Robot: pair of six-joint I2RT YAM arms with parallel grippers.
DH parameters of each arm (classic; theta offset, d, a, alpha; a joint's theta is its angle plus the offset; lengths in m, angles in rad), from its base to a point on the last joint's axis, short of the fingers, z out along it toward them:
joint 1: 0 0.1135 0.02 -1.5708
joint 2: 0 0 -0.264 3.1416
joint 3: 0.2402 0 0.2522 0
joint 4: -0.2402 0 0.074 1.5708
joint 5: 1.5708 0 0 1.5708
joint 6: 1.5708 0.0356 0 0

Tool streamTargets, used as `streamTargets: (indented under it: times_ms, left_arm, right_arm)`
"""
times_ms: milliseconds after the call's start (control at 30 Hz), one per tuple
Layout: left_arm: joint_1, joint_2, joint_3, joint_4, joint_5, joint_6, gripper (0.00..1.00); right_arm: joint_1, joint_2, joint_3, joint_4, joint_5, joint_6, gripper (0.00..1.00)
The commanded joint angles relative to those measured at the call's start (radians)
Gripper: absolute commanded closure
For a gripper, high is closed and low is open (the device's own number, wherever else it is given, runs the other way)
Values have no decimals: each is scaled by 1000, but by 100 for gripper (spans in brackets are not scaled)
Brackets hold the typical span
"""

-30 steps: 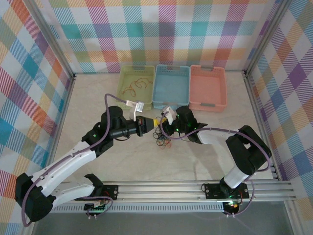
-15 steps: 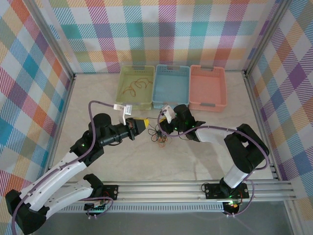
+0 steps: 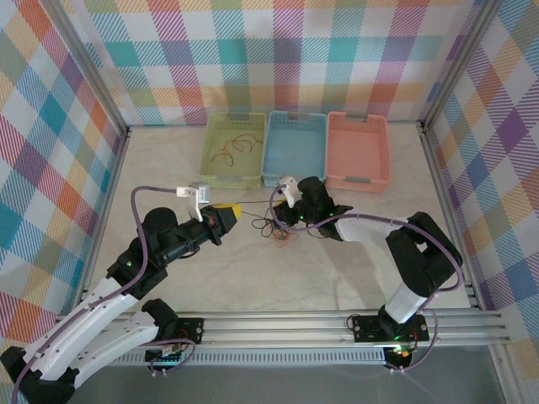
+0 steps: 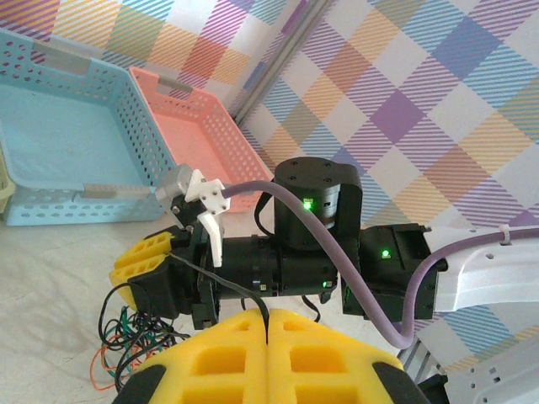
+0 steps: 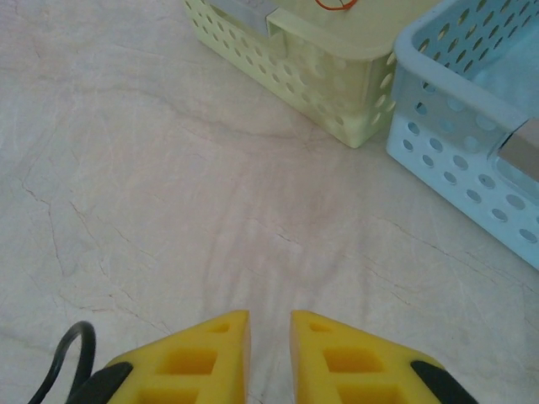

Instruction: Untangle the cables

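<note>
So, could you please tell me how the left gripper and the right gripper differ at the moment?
The left gripper is shut, pinching a thin black cable; the right gripper shows a narrow gap with nothing between its tips. The left sits apart from the cable tangle; the right is close beside it. Both are yellow-tipped.

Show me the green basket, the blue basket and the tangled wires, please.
green basket [image 3: 248, 170], top view, bare part of its floor.
blue basket [image 3: 295, 156], top view, bare floor.
tangled wires [image 3: 278, 233], top view, middle of the bunch.
</note>
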Motion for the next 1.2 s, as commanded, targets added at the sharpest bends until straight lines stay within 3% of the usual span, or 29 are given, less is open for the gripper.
streamTargets:
  times_ms: [0,100,267,667,967,1167]
  left_arm:
    - [2,-36,10,75,-24,25,100]
    - [1,36,28,41,-26,16,100]
    - [2,142,28,57,5,-28,100]
    - [1,101,97,12,87,-79,100]
    - [1,-45,201,-134,73,-52,100]
    - [1,-91,224,-175,55,-40,100]
  right_arm:
    - [-18,2,-13,-42,-1,-1,76]
    - [-17,-54,-108,139,-128,-8,73]
    - [-11,-98,-167,248,-174,-23,71]
    - [-11,-63,-106,102,29,-21,75]
    - [-15,-47,-78,33,180,5,75]
    - [-17,-49,-79,26,190,-2,64]
